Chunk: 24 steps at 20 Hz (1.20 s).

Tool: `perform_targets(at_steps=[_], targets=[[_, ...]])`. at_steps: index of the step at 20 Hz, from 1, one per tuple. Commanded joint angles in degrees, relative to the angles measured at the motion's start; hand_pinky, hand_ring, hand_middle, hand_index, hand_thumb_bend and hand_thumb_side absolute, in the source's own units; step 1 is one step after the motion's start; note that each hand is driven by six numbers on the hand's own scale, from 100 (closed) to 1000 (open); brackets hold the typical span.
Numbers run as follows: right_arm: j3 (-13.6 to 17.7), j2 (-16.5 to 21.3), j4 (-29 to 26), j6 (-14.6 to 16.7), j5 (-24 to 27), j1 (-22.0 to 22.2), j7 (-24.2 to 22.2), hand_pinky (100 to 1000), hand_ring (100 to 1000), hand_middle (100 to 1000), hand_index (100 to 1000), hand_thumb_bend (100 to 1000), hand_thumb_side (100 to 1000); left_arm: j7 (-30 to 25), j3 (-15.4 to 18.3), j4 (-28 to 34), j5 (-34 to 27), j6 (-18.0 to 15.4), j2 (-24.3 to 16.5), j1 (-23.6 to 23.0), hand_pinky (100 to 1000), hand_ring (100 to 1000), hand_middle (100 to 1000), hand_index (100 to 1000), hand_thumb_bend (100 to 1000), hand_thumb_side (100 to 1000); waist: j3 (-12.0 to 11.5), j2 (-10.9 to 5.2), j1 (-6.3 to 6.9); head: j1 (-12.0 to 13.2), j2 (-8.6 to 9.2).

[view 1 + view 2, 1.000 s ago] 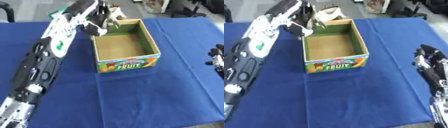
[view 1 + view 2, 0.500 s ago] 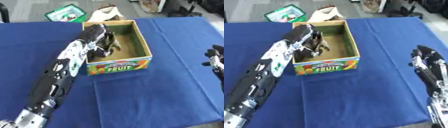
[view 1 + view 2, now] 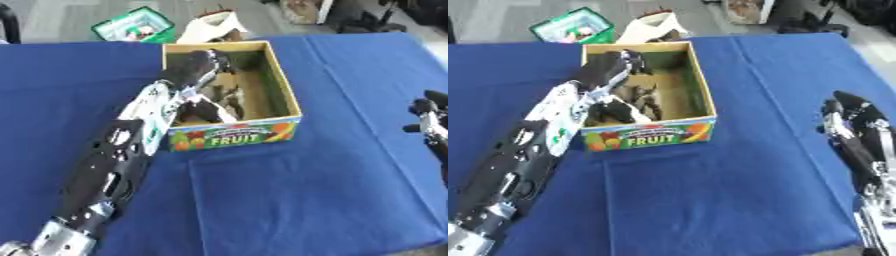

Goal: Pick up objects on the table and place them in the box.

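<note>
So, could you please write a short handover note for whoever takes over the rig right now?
Left hand: reaching down inside the box; whether it grips anything cannot be seen.
Right hand: idle at the right edge over the blue table, fingers relaxed, holding nothing.
Box: upright mid-table, with dark and white shapes inside by the left hand, too unclear to name.
Done: the visible cloth carries no loose object.
Left: withdraw the left hand and check the table's far edge.

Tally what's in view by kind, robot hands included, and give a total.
Cardboard fruit box: 1
Blue tablecloth: 1
Robot hands: 2, left robot hand in the box, right robot hand idle at the right edge
Green basket behind the table: 1
White bag behind the table: 1
Total: 6
</note>
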<state>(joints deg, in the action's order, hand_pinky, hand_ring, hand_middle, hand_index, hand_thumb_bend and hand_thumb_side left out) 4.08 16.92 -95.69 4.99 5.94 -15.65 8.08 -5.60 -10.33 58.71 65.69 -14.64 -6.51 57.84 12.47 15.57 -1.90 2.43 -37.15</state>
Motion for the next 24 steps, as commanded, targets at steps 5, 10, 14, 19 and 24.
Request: perform_targets(at_steps=[5, 10, 14, 19, 24], targets=[[0.65, 0.97, -0.43, 0.16, 0.13, -0.53, 0.09, 570, 750, 678, 791, 100, 370, -2.00, -2.84, 8.87, -9.23, -1.97, -2.31, 1.11, 659, 610, 604, 707, 867, 515, -0.82, -0.82, -0.02, -0.53, 0.76], [1.41, 1.20, -0.30, 0.22, -0.08, 0.14, 0.78, 571, 750, 678, 791, 100, 370, -2.29, -2.50, 22.18, -21.59, 0.96, -6.98, -1.24, 638, 573, 555, 681, 805, 411, -3.06, -1.01, -0.16, -2.37, 0.67], [2.00, 1.48, -0.30, 0.29, -0.26, 0.59, 1.36, 571, 750, 678, 791, 100, 372, -1.43, 1.00, 34.79, -29.50, 5.51, -13.08, -5.46, 629, 555, 531, 668, 769, 359, -4.96, -1.19, -0.15, -3.76, 0.86], [2.65, 1.69, -0.37, 0.35, -0.41, 1.03, 2.02, 571, 750, 678, 790, 100, 373, -0.58, 6.16, 42.87, -31.01, 10.35, -20.76, -14.29, 631, 556, 532, 669, 754, 366, -7.16, -1.15, -0.22, -4.81, 1.31], [2.94, 1.68, -0.44, 0.36, -0.48, 1.13, 2.35, 571, 750, 678, 790, 100, 374, 2.32, 11.08, 45.17, -30.45, 13.94, -23.09, -23.67, 615, 521, 503, 651, 713, 373, -8.22, -0.87, -0.43, -5.48, 1.46]])
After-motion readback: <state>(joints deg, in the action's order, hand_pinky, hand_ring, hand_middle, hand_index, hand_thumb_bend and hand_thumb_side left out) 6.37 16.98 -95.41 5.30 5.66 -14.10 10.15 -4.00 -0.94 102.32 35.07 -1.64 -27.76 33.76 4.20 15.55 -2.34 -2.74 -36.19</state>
